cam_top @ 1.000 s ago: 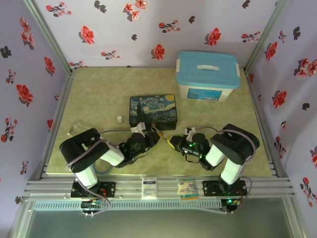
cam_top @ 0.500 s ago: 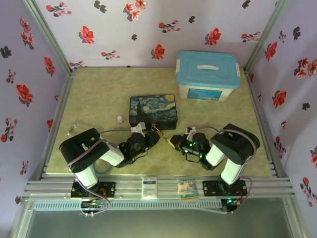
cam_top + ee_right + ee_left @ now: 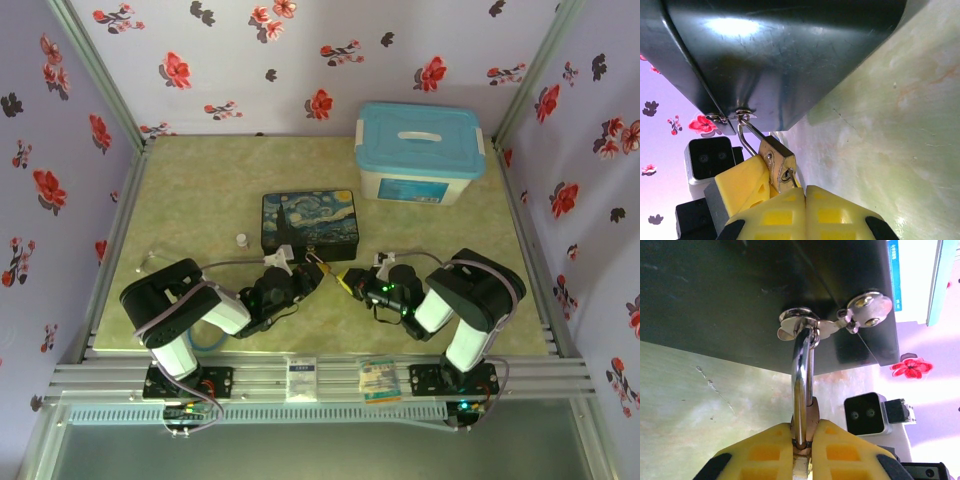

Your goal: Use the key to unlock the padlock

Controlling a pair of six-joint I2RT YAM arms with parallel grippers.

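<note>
**Key at the padlock's lower end, bottom centre of the right wrist view**
The right gripper [image 3: 805, 202] pinches the key [image 3: 789, 178] just beneath the padlock [image 3: 776, 160]. The left gripper [image 3: 804, 439] clamps the padlock body, whose long axis runs up-left to the tin [image 3: 790, 55].

1. Around me stand lilac walls [image 3: 300, 60] printed with red and dark flowers.
2. My table [image 3: 200, 200] has a pale green, marbled top.
3. Silver metal rails [image 3: 330, 378] edge its near side; slanted posts [image 3: 97, 70] frame the back corners.
4. The light is bright and even.
</note>
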